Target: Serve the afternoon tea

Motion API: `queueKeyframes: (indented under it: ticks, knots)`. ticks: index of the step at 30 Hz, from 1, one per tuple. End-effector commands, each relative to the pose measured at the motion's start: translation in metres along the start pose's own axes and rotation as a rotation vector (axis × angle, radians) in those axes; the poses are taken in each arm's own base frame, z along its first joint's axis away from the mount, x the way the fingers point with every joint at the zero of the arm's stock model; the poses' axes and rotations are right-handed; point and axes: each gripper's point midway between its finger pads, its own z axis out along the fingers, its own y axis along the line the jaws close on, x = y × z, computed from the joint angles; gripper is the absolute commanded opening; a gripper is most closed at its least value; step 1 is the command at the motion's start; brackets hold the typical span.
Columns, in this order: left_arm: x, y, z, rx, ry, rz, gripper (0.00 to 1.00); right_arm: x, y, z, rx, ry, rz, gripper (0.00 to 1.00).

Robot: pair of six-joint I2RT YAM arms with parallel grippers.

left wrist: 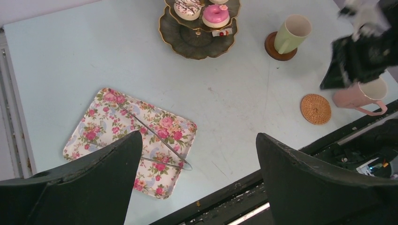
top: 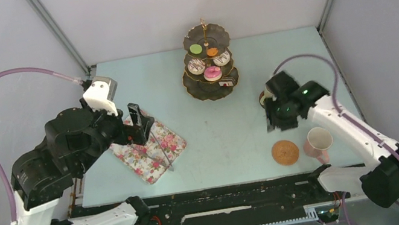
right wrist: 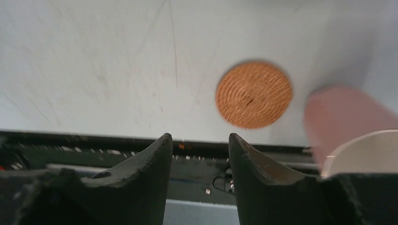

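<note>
Right gripper [right wrist: 199,140] part-spread, empty. Pink cup [right wrist: 349,117], seemingly upright, just right of its fingers; bare coaster [right wrist: 254,94] ahead-right. Right arm nearer. Left gripper [left wrist: 198,137] wide, empty

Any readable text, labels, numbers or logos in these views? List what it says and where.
None: no readable text in any view.
white doughnut: dark squiggles of icing, not letters.
floral cloth: flower print only.
circuit board at the near edge: any markings are too small to read.
</note>
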Motion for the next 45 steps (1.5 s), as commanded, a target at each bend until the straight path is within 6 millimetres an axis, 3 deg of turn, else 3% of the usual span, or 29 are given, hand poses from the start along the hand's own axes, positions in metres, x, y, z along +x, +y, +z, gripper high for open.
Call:
queueKeyframes:
  ticks: [1, 4, 8, 17, 25, 29, 34, 39, 43, 45]
  knots:
    - [-0.004, -0.016, 0.002, 0.067, 0.000, -0.024, 0.98, 0.049, 0.029, 0.027, -0.043, 0.080, 0.049, 0.44]
    - [-0.002, -0.021, 0.002, 0.091, 0.013, -0.028, 0.98, 0.068, 0.034, 0.048, 0.010, 0.080, 0.047, 0.33]
    - [-0.003, -0.019, 0.001, 0.084, 0.008, -0.028, 0.98, 0.085, 0.010, 0.067, 0.237, 0.107, 0.020, 0.23]
    - [-0.003, -0.015, -0.002, 0.070, 0.004, -0.024, 0.98, 0.108, -0.034, 0.084, 0.461, 0.128, 0.102, 0.24]
    - [-0.003, -0.014, -0.003, 0.067, 0.001, -0.026, 0.98, 0.104, -0.044, 0.103, 0.501, 0.150, 0.115, 0.26]
    - [-0.003, -0.009, -0.006, 0.052, -0.006, -0.022, 0.98, 0.103, -0.028, 0.123, 0.451, 0.170, 0.045, 0.27]
    - [-0.002, -0.005, -0.007, 0.038, -0.010, -0.015, 0.98, 0.085, 0.012, 0.146, 0.370, 0.163, -0.041, 0.27]
    - [-0.001, -0.004, -0.005, 0.030, -0.010, -0.007, 0.98, 0.036, 0.081, 0.167, 0.214, 0.117, -0.093, 0.27]
    - [-0.002, -0.003, -0.005, 0.021, -0.009, -0.003, 0.98, -0.005, 0.118, 0.182, 0.143, 0.076, -0.108, 0.27]
    - [-0.002, -0.002, -0.005, 0.018, -0.008, -0.001, 0.98, -0.023, 0.128, 0.188, 0.125, 0.060, -0.106, 0.27]
